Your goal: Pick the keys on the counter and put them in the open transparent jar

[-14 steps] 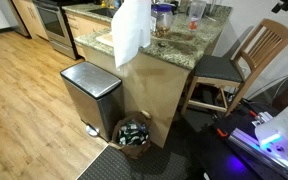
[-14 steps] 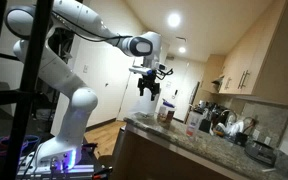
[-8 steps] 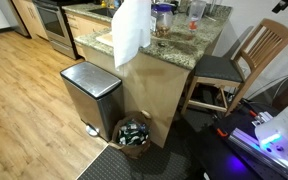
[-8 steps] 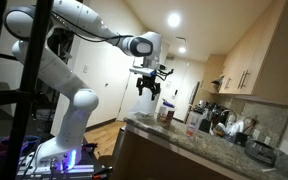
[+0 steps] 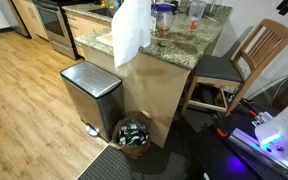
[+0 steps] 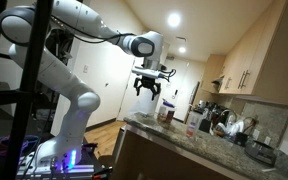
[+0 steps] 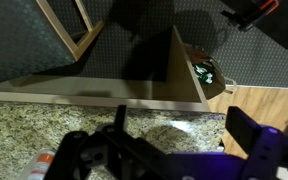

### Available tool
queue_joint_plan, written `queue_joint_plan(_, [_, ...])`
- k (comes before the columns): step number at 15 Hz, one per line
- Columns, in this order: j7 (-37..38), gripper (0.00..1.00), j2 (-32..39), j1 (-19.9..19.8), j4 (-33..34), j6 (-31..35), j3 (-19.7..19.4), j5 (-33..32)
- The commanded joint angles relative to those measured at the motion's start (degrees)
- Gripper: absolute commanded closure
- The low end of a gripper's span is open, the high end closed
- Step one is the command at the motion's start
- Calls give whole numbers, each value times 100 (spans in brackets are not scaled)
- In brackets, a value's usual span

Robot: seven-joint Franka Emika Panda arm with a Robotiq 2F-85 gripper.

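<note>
The open transparent jar (image 5: 163, 15) with a dark blue band at its top stands on the granite counter (image 5: 189, 38). It also shows in an exterior view (image 6: 165, 110). A small dark speck (image 5: 161, 42) in front of the jar may be the keys; it is too small to tell. My gripper (image 6: 147, 87) hangs open and empty in the air above the counter's end, to the side of the jar and higher than it. In the wrist view the open jaws (image 7: 179, 125) frame bare granite (image 7: 44, 125); no keys or jar show there.
A steel trash can (image 5: 91, 95) and a basket of clutter (image 5: 134, 132) stand on the floor below the counter. A wooden chair (image 5: 239, 60) is beside it. Bottles and appliances (image 6: 219, 120) crowd the counter's far part. A clear cup with an orange part stands on the granite.
The gripper has shifted slightly above the counter's end. Nothing else has moved.
</note>
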Motion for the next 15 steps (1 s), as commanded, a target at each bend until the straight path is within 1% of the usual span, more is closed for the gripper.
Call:
queue_joint_plan(1, [-67,0,32,-75,11,1,54,59])
queue_joint_plan(2, [-365,0,94,33,178,-609,6,77])
queue_joint_plan(3, [-649,0,113,81,242,-882,-36,-23])
queue_joint_plan(5, [-1192,0,192,99,367,-1200,-93,-277])
queue_joint_plan(6, [-666,0,465,547,258,-915,635,251])
queue_joint_plan(7, [-804,0,485,601,287,-931,725,317])
queue_joint_plan(9, [-818,0,769,1043,440,-789,1155,523])
queue_joint_plan(11, [-862,0,1193,1470,698,-434,1633,678])
queue_joint_plan(12, [-842,0,1431,1601,864,-177,1866,641])
queue_joint_plan(13, [-641,0,1666,1627,1090,123,2116,592])
queue_joint_plan(14, [-708,0,1063,1504,598,-151,1891,646])
queue_joint_plan(15, [-623,0,1277,1592,768,21,2062,642])
